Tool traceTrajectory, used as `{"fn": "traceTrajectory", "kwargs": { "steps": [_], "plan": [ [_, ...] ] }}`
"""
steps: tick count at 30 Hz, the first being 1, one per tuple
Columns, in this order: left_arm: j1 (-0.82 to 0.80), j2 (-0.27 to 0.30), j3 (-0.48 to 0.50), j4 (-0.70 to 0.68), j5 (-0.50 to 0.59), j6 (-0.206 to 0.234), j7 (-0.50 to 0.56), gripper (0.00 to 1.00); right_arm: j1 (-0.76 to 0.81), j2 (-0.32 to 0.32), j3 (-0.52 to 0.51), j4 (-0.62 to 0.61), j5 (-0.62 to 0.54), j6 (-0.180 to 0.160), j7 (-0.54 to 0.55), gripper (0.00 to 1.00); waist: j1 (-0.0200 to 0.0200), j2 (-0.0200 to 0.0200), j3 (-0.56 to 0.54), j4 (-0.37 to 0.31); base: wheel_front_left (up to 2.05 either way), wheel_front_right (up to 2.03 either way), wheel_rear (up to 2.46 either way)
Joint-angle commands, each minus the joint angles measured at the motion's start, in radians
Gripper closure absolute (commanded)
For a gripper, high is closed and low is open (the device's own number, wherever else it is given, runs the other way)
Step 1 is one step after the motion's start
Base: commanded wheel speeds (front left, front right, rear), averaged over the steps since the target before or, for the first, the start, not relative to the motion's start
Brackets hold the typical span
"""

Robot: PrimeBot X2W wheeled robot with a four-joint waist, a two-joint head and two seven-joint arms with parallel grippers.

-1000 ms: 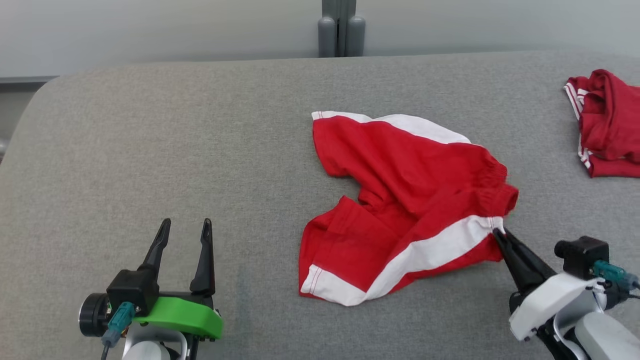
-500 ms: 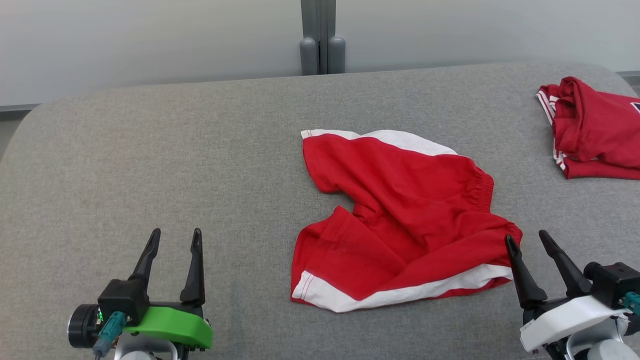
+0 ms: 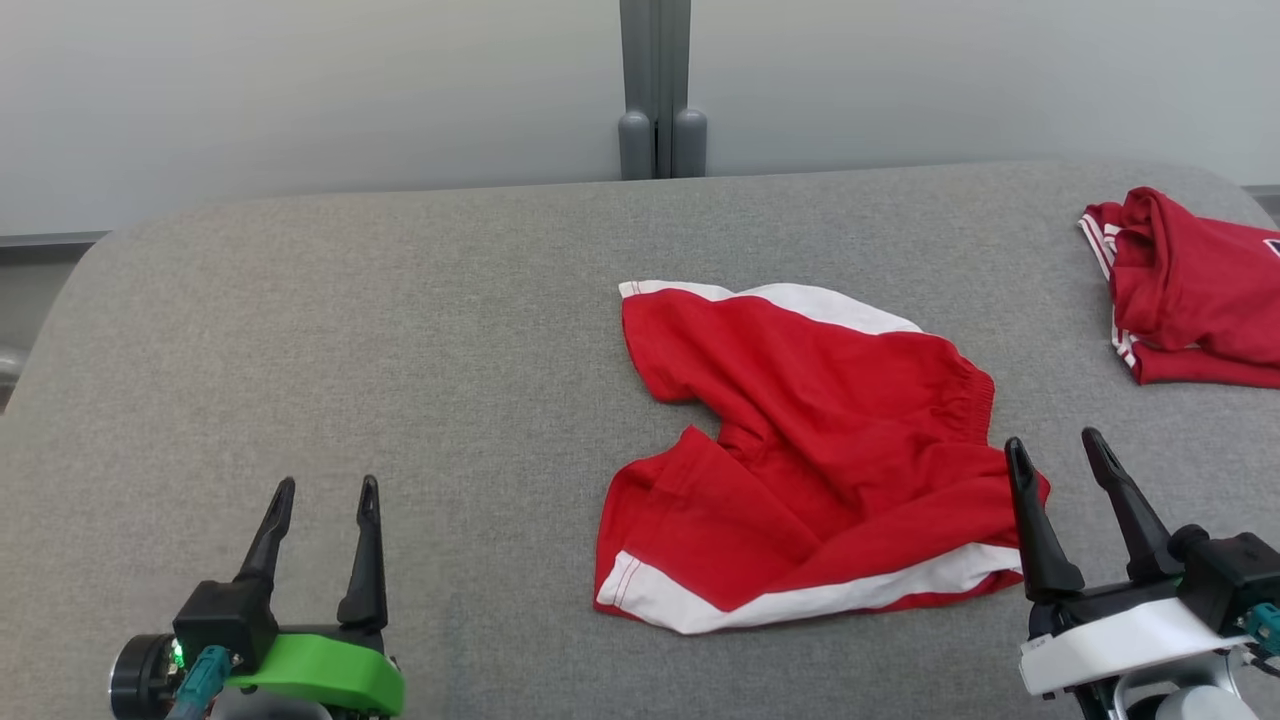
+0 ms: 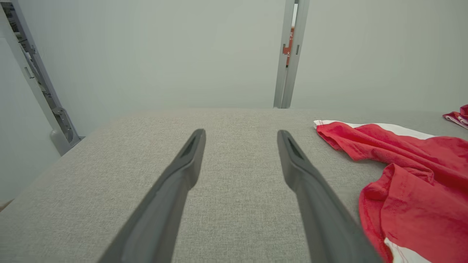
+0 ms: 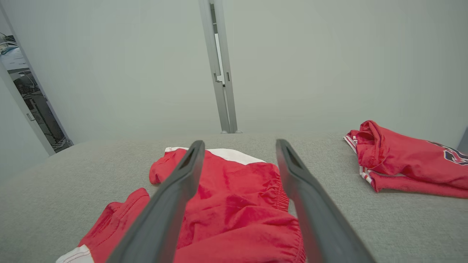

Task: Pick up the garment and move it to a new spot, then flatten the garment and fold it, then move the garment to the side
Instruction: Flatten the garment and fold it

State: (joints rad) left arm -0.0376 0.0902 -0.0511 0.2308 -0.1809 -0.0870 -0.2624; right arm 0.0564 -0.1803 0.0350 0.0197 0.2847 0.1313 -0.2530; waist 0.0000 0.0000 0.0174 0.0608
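Observation:
Red shorts with white side stripes (image 3: 810, 450) lie crumpled right of centre on the grey padded table (image 3: 400, 330), waistband toward the right, both legs toward the left. My right gripper (image 3: 1055, 455) stands open at the lower right, its left finger over the waistband corner, holding nothing. In the right wrist view the shorts (image 5: 234, 204) spread beneath and between the open fingers (image 5: 172, 204). At the lower left my left gripper (image 3: 325, 495) is open and empty, well clear of the cloth. The left wrist view shows the shorts (image 4: 406, 182) off to the right of its fingers (image 4: 182, 171).
A second red garment (image 3: 1195, 290) lies bunched at the table's far right edge, also seen as a folded heap (image 5: 406, 160) in the right wrist view. A grey post (image 3: 655, 90) rises behind the table against a pale wall. Bare grey surface spans the left half.
My right gripper let go of the waistband corner, opened and drew back; the lifted cloth dropped flat. The head camera shifted, so the whole scene sits a little lower.

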Motion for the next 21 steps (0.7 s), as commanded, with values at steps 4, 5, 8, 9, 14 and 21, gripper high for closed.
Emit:
{"fn": "traceTrajectory", "kwargs": {
  "steps": [4, 5, 8, 9, 14, 21],
  "plan": [
    [0.038, 0.022, 0.022, -0.012, -0.007, 0.014, -0.003, 0.00, 0.033, 0.016, -0.012, -0.012, -0.034, -0.001, -0.005, 0.00, 0.0000, 0.0000, -0.028, 0.014, 0.00, 0.00, 0.00],
    [0.043, 0.024, 0.025, -0.016, -0.008, 0.017, -0.003, 0.00, 0.038, 0.019, -0.015, -0.013, -0.037, -0.001, -0.005, 0.00, 0.0000, 0.0000, -0.031, 0.016, 0.00, 0.00, 0.00],
    [0.060, 0.037, 0.035, -0.026, -0.014, 0.022, -0.003, 0.00, 0.049, 0.026, -0.023, -0.017, -0.049, -0.001, -0.003, 0.00, 0.0000, 0.0000, -0.040, 0.020, 0.00, 0.00, 0.00],
    [0.065, 0.040, 0.037, -0.029, -0.014, 0.023, -0.003, 0.00, 0.052, 0.027, -0.025, -0.018, -0.052, -0.001, -0.003, 0.00, 0.0000, 0.0000, -0.042, 0.021, 0.00, 0.00, 0.00],
    [0.086, 0.050, 0.034, -0.049, -0.017, 0.023, 0.008, 0.00, 0.072, 0.032, -0.036, -0.022, -0.064, -0.001, 0.010, 0.00, 0.0000, 0.0000, -0.054, 0.029, 0.00, 0.00, 0.00],
    [0.108, 0.050, 0.020, -0.076, -0.021, 0.029, 0.026, 0.00, 0.105, 0.042, -0.031, -0.028, -0.069, -0.001, 0.031, 0.00, 0.0000, 0.0000, -0.065, 0.031, 0.00, 0.00, 0.00]
  ]
}}
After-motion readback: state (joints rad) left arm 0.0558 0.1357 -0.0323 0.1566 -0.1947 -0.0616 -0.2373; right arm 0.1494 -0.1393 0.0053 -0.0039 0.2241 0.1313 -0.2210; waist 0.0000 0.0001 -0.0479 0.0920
